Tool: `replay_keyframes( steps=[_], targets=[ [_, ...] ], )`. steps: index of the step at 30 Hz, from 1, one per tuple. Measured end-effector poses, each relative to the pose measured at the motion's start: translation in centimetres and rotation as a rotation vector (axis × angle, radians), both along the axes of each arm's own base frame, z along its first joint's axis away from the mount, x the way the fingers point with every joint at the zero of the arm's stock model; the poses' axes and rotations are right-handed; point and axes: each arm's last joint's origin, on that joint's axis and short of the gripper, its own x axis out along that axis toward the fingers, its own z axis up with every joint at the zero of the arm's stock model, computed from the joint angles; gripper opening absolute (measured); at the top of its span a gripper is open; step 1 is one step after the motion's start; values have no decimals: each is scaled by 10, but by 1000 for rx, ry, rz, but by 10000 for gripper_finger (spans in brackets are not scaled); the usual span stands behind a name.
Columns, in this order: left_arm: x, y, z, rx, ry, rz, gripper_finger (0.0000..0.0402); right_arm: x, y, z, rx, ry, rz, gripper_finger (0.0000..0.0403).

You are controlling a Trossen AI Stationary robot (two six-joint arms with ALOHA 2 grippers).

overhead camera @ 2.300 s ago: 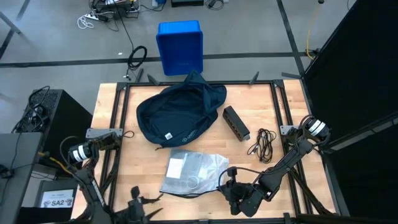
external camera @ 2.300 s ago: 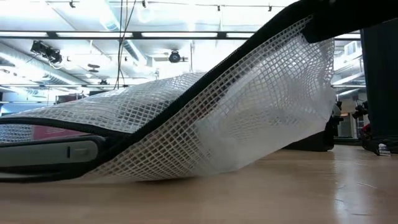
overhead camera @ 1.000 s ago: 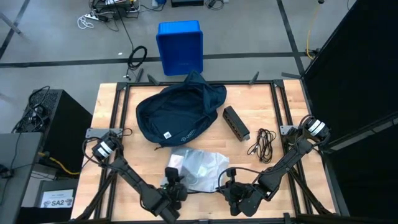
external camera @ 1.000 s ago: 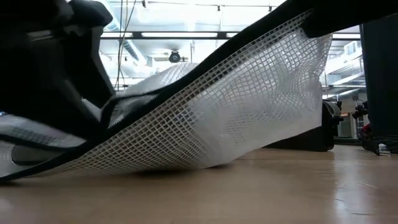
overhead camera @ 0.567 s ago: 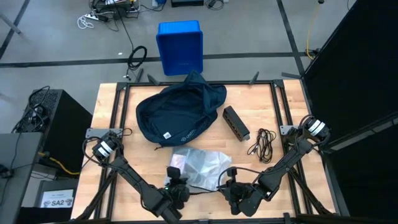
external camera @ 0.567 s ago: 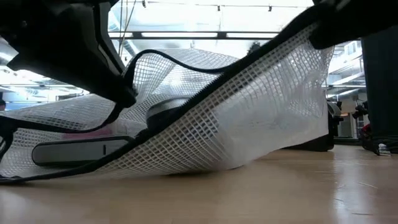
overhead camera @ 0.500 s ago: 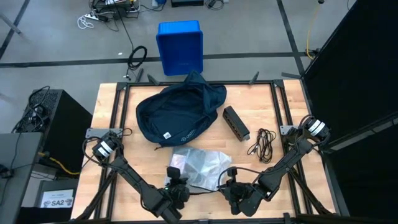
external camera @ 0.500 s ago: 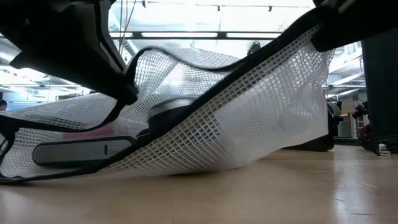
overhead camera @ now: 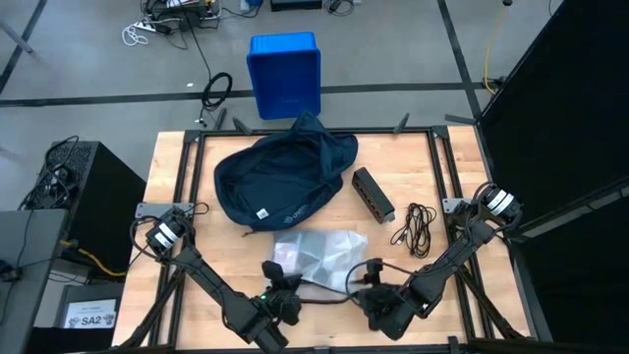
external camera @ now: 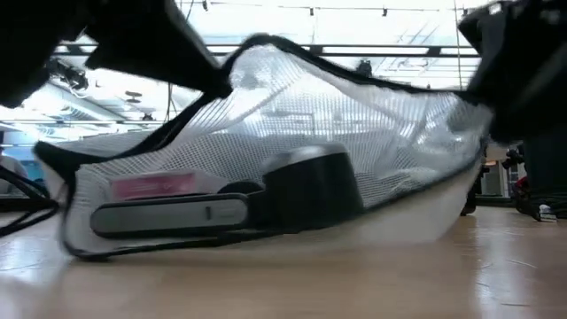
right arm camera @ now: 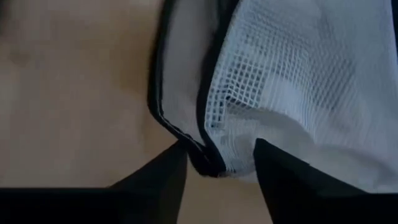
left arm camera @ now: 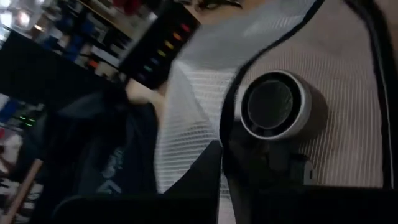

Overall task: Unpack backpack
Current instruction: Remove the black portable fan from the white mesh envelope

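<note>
Near the front edge of the wooden bench (overhead camera: 187, 187), a white mesh pouch (overhead camera: 316, 253) with a black zipper border lies between the two arms, and both claws are at it. At the pouch's left front corner, the left claw (overhead camera: 278, 291) is fully closed, pinching the mesh edge; the left wrist view shows the black border running right up to its dark fingers, with a round grey-rimmed object (left arm camera: 274, 104) visible in the pouch's open mouth. At the pouch's right front corner, the right claw (overhead camera: 371, 283) has its fingers (right arm camera: 152, 183) spread partway, and the pouch's black-edged corner sits in the gap between them; whether they press on it cannot be told. From the low view the pouch bulges upward like a tent, and inside it rest a flat grey device (external camera: 168, 215) with a pink label (external camera: 152, 185) above it and a dark block-shaped item (external camera: 310, 189). Behind the pouch, toward the middle-rear of the bench, the dark navy backpack (overhead camera: 280, 177) lies slumped with its small white label facing up. To the right of the backpack sit a dark rectangular block (overhead camera: 373, 194) and a coiled black cable (overhead camera: 417, 228). A bright blue bin (overhead camera: 284, 74) stands on the floor beyond the bench.
</note>
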Motion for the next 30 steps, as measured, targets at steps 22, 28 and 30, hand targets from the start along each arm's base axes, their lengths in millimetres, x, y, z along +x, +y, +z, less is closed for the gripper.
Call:
replay_keyframes(
  steps=[22, 28, 30],
  targets=[
    [22, 7, 29, 42, -35, 33, 0, -22, 14, 30, -35, -185, 10, 267],
    [23, 9, 29, 40, -39, 40, 0, 2, 30, 48, 100, -406, 66, 282],
    [26, 12, 29, 40, -40, 50, 0, 14, 34, 47, 148, -439, 136, 284]
  ],
)
